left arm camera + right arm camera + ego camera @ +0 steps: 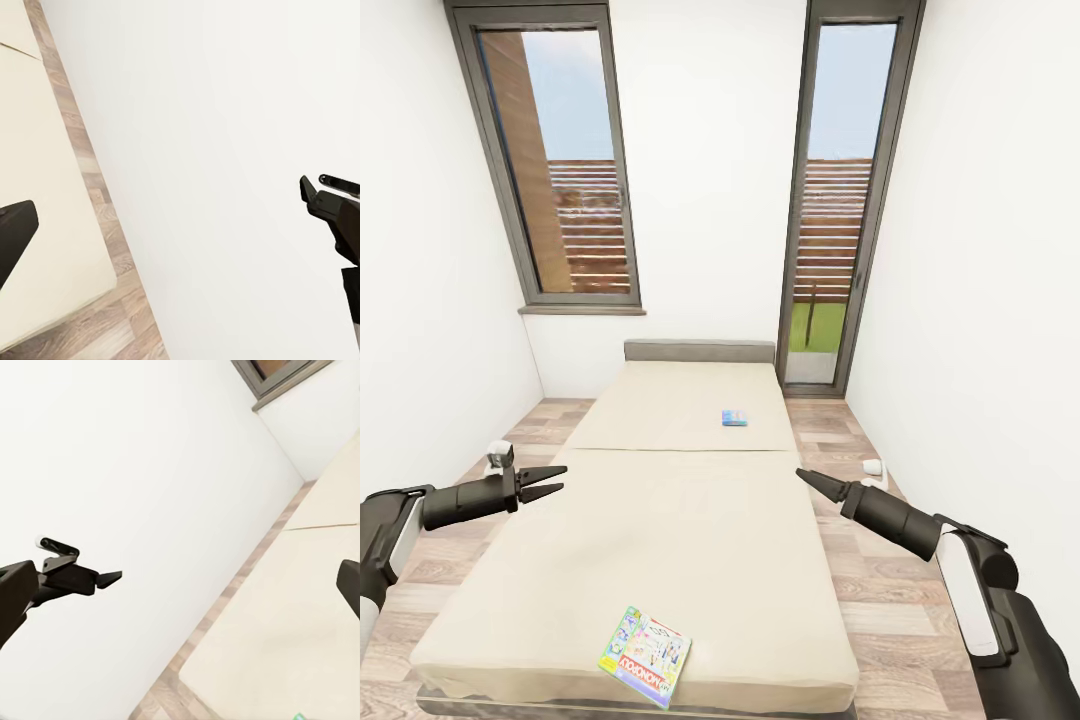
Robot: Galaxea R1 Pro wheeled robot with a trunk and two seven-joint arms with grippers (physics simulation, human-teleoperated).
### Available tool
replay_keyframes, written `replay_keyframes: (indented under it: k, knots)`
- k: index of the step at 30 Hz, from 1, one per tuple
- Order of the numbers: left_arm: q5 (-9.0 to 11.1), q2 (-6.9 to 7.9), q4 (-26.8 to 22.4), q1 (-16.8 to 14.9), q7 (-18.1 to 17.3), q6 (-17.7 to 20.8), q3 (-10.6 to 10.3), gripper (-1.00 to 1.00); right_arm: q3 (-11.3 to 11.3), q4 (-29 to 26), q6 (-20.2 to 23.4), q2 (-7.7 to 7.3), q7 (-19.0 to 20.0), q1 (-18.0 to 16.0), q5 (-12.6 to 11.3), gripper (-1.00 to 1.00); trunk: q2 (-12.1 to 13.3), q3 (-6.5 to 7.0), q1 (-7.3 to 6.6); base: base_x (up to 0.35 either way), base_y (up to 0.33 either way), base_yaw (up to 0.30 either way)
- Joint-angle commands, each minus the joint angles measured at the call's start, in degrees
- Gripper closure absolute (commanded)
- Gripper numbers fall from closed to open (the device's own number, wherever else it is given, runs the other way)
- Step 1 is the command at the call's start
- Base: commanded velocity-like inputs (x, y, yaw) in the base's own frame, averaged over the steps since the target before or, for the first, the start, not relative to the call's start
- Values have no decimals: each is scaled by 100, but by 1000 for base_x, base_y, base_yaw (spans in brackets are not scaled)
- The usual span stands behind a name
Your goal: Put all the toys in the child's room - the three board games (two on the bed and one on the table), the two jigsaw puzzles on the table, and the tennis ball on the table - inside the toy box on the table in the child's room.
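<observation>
Cream bed (660,560) carries both board games untouched, the Monopoly box (645,655) at its near edge and a small blue one (735,418) farther up, while my left hand (545,482) hangs spread and my right hand (815,483) likewise, both empty, so I judge nothing is packed yet.

Both arms reach forward and inward at about the same height, the left gripper (552,479) with its fingers slightly parted, the right gripper (808,480) tapering to a point, open though the angle obscures it.
</observation>
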Motion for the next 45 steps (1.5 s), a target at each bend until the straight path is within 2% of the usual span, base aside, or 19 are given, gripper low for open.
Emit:
replay_keyframes:
  k: [1,19,35,45]
  knots:
    - [8,1,0,-4,-14,60,0,-100,-2,-2,30,1,6,-5,-12,-100,-6,-8,1,0,0,0]
    - [8,9,0,-4,-14,60,0,-100,0,-2,30,6,22,-5,-23,-100,-6,-4,1,0,31,-7]
    - [8,10,0,-4,-22,60,0,-100,0,-2,28,7,27,-5,-24,-100,-6,100,1,-45,101,-171]
    - [8,10,0,-4,-23,60,0,-100,0,-2,23,7,32,-5,-17,-100,-6,146,1,-119,56,-23]
